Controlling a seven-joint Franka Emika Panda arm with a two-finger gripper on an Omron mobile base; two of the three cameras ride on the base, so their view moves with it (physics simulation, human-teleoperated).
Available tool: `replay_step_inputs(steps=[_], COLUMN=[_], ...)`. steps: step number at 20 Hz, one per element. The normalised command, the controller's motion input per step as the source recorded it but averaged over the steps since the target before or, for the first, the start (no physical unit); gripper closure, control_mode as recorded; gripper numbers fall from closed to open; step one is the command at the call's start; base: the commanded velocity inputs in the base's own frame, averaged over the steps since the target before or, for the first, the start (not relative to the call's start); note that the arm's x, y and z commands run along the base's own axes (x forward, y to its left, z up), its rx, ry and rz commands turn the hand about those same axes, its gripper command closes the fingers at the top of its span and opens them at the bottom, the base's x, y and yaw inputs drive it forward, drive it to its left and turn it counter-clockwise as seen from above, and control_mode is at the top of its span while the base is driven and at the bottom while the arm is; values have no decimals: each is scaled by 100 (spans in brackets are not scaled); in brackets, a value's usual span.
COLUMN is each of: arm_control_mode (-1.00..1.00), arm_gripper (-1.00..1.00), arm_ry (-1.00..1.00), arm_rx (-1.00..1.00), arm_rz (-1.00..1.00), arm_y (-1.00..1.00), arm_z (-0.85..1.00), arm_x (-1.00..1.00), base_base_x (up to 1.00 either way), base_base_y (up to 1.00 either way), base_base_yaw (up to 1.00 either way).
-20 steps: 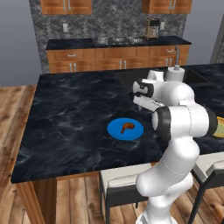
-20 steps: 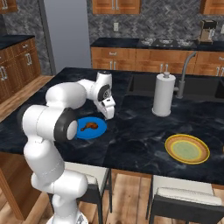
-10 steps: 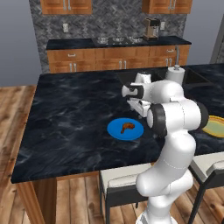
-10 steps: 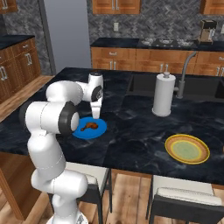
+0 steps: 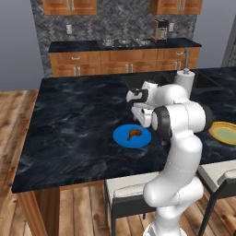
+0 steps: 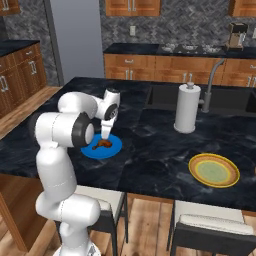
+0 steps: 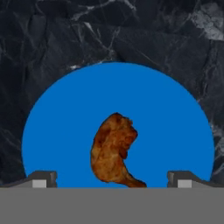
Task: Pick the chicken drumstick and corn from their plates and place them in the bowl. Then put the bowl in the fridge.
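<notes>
1. In the hand view the gripper (image 7: 111,180) looks straight down; its jaws stand wide apart, one tip at 7 o'clock and one at 5 o'clock of the frame, and they hold nothing.
2. The chicken drumstick (image 7: 113,150) lies between those tips but clear of them, on the blue plate (image 7: 57,131), its thin bone end pointing to about 5 o'clock.
3. The blue plate rests flat on the dark marbled table (image 7: 52,39).
4. In the left base view the gripper (image 5: 144,119) hangs just above the blue plate (image 5: 124,139), at its 1 o'clock edge, with the chicken drumstick (image 5: 133,134) near the plate's middle.
5. In the right base view the gripper (image 6: 106,133) points down over the chicken drumstick (image 6: 103,144) on the blue plate (image 6: 112,150).
6. The yellow-rimmed bowl (image 6: 214,170) with a greenish centre sits well apart, at 3 o'clock of the blue plate, near the table's front edge.
7. Farther back a paper towel roll (image 6: 187,108) stands upright beside the sink (image 6: 165,97) and its tap (image 6: 213,80).
8. At the far wall, a coffee machine (image 6: 237,35) stands on the rear counter.
</notes>
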Motion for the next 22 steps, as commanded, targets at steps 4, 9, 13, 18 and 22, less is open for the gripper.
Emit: replay_step_inputs(steps=[4, 9, 13, 18, 22], arm_control_mode=[-100, -100, -100, -100, -100], arm_gripper=[-100, -100, -100, -100, -100], arm_ry=[2, 0, 0, -4, 0], arm_rx=[6, -5, -9, -11, -3], arm_rz=[11, 6, -2, -4, 0], arm_y=[10, 19, 17, 2, -3], arm_z=[-14, -13, -21, -22, -11], arm_x=[-17, -20, -3, 10, 26], base_base_x=[0, 0, 0, 0, 0], base_base_y=[0, 0, 0, 0, 0], base_base_yaw=[0, 0, 0, 0, 0])
